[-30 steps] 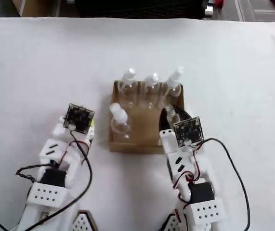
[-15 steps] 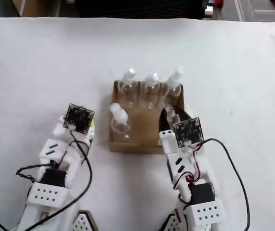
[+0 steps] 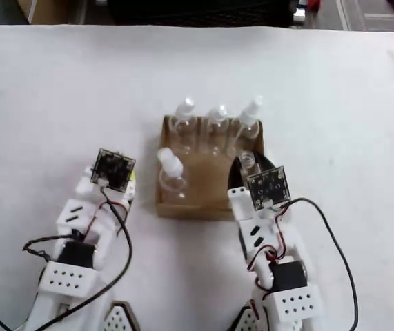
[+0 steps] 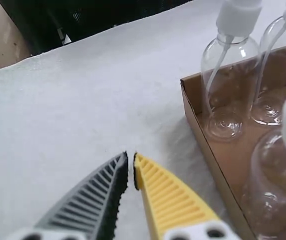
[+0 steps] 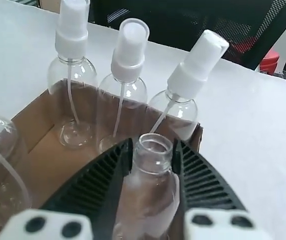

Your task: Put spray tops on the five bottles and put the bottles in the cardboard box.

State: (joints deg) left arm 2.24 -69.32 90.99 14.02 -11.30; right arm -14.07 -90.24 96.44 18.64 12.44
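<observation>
Where the L arm sits, table [image 3: 58, 89]: flat, covered w/ a matte white cloth of fine nubby weave.
L gripper [image 4: 130, 161]: one grey jaw, one yellow, both ribbed plastic wedges. Tips nearly meet, just a sliver of gap, nothing betw. them. Hangs over bare cloth near the box's L wall, not touching it.
Cardboard box [image 3: 191, 211]: brown, shallow, open-top rectangular tray w/ low walls. Mid-table, betw. the two arms.
Front-L bottle [image 3: 170, 181]: clear plastic, round shoulders, white spray top on. Stands upright in the box's near-L part, long axis vertical.
Back-L bottle [image 5: 73, 75]: same clear round body, white top, thin dip tube running down inside. Upright at the far wall.
Back-mid bottle [image 5: 125, 87]: same build, upright, just beside back-L.
Back-R bottle [image 5: 180, 102]: same build, body upright in the far-R corner. Its white top looks canted to one side.
R gripper [image 5: 152, 146]: black ribbed jaws, parted only to neck width, clamped on both sides of the open bottle just under its rim.
Open bottle [image 5: 145, 197]: clear, ringed neck, mouth bare and pointing up, long axis vertical. Sits at the box's near-R part, in front of back-R. Base hidden by the jaws, so can't tell if it touches the box floor.
</observation>
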